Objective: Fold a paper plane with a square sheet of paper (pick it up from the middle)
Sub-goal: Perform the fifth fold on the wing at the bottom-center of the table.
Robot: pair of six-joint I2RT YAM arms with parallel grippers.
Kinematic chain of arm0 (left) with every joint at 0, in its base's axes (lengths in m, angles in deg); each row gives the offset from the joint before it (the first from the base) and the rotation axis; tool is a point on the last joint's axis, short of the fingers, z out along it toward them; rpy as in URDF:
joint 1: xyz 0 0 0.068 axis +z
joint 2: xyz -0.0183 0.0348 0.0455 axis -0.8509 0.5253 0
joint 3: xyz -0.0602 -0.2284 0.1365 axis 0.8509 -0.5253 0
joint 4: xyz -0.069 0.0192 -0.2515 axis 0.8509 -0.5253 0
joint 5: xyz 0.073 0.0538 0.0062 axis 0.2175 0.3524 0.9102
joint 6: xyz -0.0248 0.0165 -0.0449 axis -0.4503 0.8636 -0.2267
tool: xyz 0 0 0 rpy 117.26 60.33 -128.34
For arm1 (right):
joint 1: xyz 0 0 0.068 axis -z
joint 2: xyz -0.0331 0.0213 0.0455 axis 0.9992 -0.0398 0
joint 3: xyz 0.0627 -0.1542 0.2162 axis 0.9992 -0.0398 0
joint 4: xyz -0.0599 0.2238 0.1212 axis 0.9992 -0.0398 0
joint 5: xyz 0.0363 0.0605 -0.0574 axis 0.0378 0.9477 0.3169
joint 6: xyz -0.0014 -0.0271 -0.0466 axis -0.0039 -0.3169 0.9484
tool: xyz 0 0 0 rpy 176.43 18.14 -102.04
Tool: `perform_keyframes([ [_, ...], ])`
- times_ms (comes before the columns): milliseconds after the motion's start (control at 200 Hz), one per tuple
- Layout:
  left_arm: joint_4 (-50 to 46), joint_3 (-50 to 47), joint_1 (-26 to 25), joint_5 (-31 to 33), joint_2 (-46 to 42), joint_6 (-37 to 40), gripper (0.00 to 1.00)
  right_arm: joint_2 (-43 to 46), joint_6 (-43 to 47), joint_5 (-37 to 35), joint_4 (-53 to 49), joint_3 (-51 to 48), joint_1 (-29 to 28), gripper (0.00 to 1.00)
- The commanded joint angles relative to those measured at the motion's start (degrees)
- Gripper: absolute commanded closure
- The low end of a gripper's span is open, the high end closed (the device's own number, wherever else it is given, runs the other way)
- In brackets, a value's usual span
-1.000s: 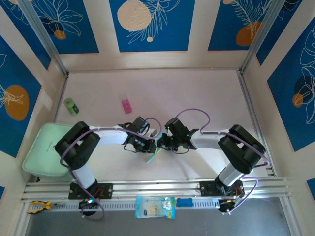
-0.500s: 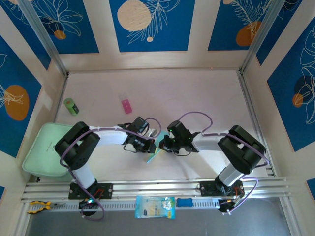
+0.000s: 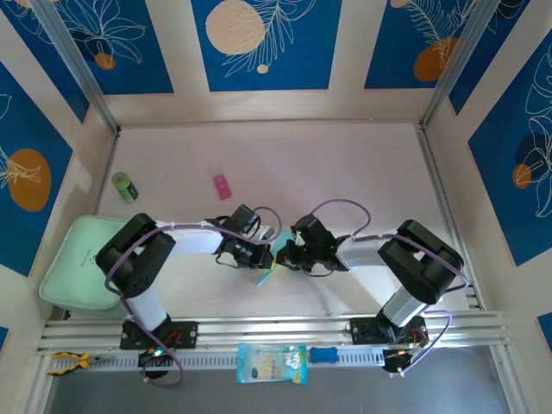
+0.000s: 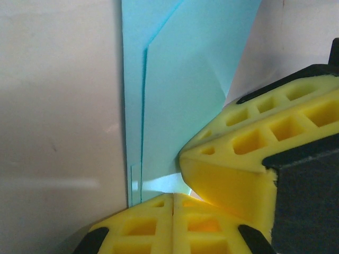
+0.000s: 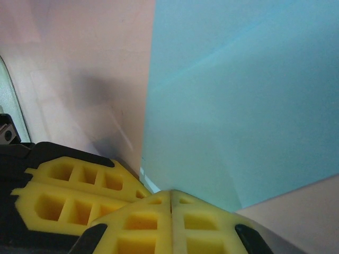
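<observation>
My left jaws and my right jaws were both pressed together, their tips meeting near the middle of the square sheet of paper [image 3: 271,275]. The sheet lay on the counter [image 3: 345,172] between my wrists, already creased into overlapping flaps. I judged this a crease-pressing step, with a narrow dart shape already formed; next I would need to run the closed tips along the fold without dragging the thin sheet.

A small pink block [image 3: 222,186] is seen on the pale table [image 3: 362,172], and a green cylinder [image 3: 125,186], possibly a roll, is seen farther left. A mint-green pad [image 3: 76,269] is laid at the left edge. A printed packet [image 3: 272,363] and a blue piece [image 3: 323,354] are placed beside the front rails.
</observation>
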Motion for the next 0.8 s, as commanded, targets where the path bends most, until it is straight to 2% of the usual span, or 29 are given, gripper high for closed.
perform_keyframes([
  [0, -2.6, -1.9, 0.4, 2.3, 0.5, 0.0, 1.0, 0.8, -0.4, -1.8, -2.8, -1.4, 1.0, 0.95],
  [210, -2.3, -2.0, 0.5, 1.8, 0.5, -0.1, 1.0, 1.3, -0.3, -2.9, -1.8, -3.9, 3.8, 0.95],
  [535, -2.2, -1.8, 0.5, 0.8, 1.3, -0.2, 1.0, 2.1, 0.2, -5.3, -1.1, -2.6, 10.5, 0.95],
  [655, -1.4, -2.2, 0.5, 0.3, 1.0, -1.4, 1.0, 5.2, 0.2, -5.8, -1.6, -3.4, 12.4, 0.94],
  [795, 2.8, -3.5, 0.4, -1.3, 0.6, -5.0, 1.0, 10.6, 1.5, -7.1, -5.8, -3.6, 11.5, 0.92],
])
